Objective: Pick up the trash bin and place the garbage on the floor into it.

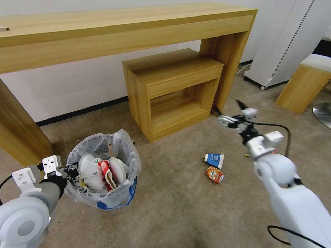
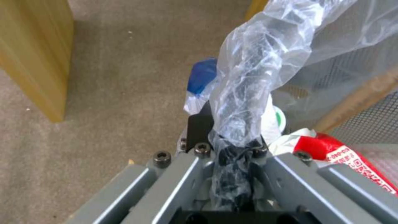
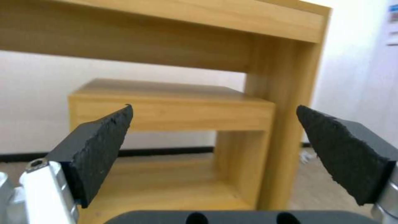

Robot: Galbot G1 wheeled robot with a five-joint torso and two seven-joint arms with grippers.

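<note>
The trash bin (image 1: 113, 193), lined with a crinkled clear bag, is at the left on the beige floor (image 1: 179, 206). It holds white slippers (image 1: 117, 170) and a red-white cup (image 1: 103, 165). My left gripper (image 1: 71, 171) is shut on the bin's bag-covered rim (image 2: 248, 93), and the left wrist view shows the plastic pinched between its jaws. On the carpet to the right lie garbage pieces: a blue-white cup (image 1: 214, 160) and a crushed orange can (image 1: 215, 174). My right gripper (image 1: 228, 107) hangs open in the air beyond them, its fingers (image 3: 99, 146) wide apart with nothing between them.
A long wooden desk (image 1: 120, 27) runs along the wall, with a small wooden side table (image 1: 172, 89) under its right end. A desk leg (image 1: 20, 134) stands just left of the bin. At the right are a white appliance (image 1: 286, 41), a wooden stool (image 1: 303, 86) and a chair base (image 1: 322, 113).
</note>
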